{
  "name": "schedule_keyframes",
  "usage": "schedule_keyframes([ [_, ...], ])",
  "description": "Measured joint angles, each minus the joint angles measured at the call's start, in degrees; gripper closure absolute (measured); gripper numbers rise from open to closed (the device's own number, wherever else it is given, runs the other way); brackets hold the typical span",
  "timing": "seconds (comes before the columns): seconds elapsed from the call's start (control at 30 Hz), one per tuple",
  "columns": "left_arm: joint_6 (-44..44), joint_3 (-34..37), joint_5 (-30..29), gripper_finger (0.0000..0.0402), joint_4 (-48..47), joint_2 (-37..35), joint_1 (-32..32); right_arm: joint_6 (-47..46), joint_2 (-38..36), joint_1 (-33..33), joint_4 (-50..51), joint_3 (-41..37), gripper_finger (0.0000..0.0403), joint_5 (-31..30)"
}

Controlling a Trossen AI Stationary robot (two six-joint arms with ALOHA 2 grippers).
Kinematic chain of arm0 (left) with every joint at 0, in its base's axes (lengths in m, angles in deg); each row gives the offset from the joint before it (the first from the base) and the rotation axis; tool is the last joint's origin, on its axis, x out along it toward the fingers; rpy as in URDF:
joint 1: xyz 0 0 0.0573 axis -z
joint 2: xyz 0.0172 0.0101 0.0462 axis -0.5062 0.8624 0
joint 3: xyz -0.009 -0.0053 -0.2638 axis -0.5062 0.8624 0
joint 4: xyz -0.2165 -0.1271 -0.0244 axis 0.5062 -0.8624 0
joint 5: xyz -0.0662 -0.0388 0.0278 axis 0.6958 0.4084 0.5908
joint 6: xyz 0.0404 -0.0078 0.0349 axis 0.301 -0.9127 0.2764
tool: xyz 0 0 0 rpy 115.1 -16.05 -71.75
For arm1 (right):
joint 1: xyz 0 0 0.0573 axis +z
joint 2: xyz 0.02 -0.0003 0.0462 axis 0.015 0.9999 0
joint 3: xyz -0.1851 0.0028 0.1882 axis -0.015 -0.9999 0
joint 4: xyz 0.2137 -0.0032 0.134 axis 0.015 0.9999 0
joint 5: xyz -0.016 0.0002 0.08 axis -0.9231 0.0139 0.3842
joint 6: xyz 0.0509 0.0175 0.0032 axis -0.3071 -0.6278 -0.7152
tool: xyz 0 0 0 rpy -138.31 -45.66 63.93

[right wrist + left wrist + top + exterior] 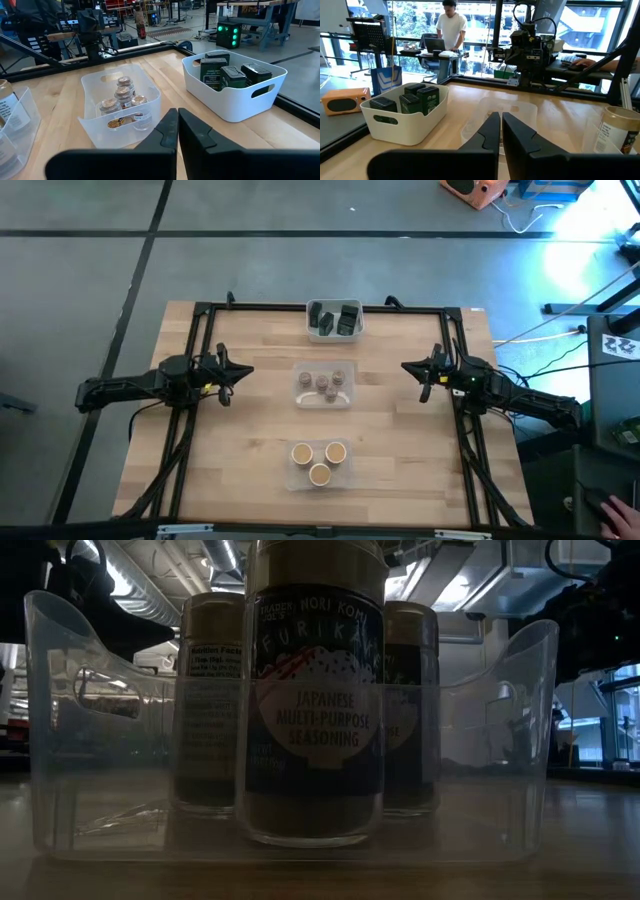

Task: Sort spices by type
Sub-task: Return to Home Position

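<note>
Spices sit grouped by kind: dark blocky cans (334,320) in the white plastic bin (334,337), small brown round jars (323,384) and tan-topped jars (319,461) in separate clear trays (299,395). Left arm (150,385) and right arm (510,392) flank them over the worktop (250,450), jaws narrow and empty; sorting seems finished.

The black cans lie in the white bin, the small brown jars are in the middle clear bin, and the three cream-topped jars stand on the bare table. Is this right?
Not quite. The cream-topped jars stand inside a second clear bin, not on the bare table; the low view shows its walls around them. The black cans and small brown jars are as you say.
</note>
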Motion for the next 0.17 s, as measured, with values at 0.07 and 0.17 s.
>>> schedule_keyframes([
  [0.07,0.0,0.0,0.0,0.0395,0.0,0.0,0.0,0.0,0.0,0.0,-0.02,0.0,0.0388,0.0],
  [0.17,-0.02,0.0,0.02,0.0398,0.0,0.0,0.0,0.0,0.0,0.0,-0.02,0.0,0.0388,0.0],
])
